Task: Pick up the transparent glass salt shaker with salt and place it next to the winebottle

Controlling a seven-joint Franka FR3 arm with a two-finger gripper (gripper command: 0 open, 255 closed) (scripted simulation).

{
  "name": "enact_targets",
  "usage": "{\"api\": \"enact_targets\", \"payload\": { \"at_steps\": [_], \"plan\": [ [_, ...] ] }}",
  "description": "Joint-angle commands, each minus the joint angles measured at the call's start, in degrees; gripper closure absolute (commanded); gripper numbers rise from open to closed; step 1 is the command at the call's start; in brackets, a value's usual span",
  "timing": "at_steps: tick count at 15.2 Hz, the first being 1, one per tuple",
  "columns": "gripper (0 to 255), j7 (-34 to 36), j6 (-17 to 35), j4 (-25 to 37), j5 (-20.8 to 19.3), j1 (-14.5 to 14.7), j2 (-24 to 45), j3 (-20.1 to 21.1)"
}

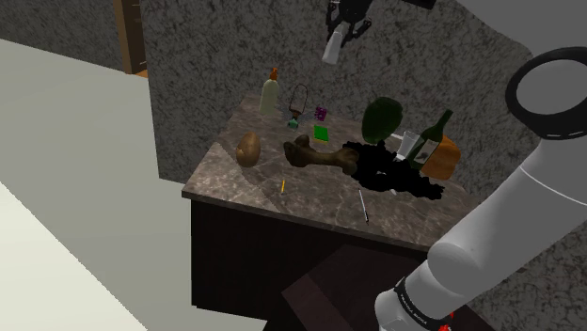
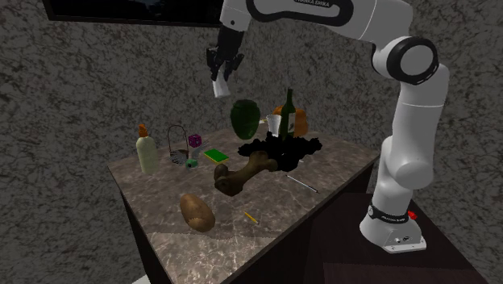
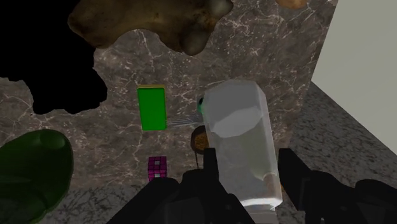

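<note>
My black gripper [image 1: 341,36] hangs high above the back of the marble table [image 1: 310,193], shut on the clear salt shaker [image 1: 333,46]. In the second exterior view the shaker [image 2: 219,86] tilts below the gripper [image 2: 223,71], well above the tabletop. The wrist view has both fingers clasping the see-through shaker [image 3: 245,143] with white salt at its lower end, gripper [image 3: 249,184]. The dark green wine bottle [image 1: 435,134] stands upright at the table's back right in the shoulder view, next to an orange thing; it is also near the far edge in the second exterior view, wine bottle [image 2: 288,113].
On the table lie a brown bone-like piece [image 1: 318,155], a potato-like lump [image 1: 248,149], a black mass [image 1: 395,172], a green block [image 1: 322,133], a dark green vase [image 1: 381,119], a white bottle with orange cap [image 1: 270,96], a wire holder [image 1: 299,101], a pencil [image 1: 282,187] and a thin metal rod [image 1: 363,206].
</note>
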Motion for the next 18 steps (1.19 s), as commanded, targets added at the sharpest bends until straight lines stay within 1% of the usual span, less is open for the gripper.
{"api": "enact_targets", "payload": {
  "at_steps": [1,5,9,13,18],
  "plan": [
    [255,-2.70,1.15,-3.56,1.39,-1.53,-2.72,-1.30],
    [255,-8.11,2.49,-9.04,3.68,-4.09,-7.28,-4.21],
    [255,-13.65,3.19,-13.01,5.50,-6.34,-10.75,-7.39],
    [255,-19.25,3.40,-15.65,6.97,-8.38,-13.21,-10.81],
    [255,-26.34,3.14,-17.25,8.53,-10.81,-14.90,-15.32]
  ]
}}
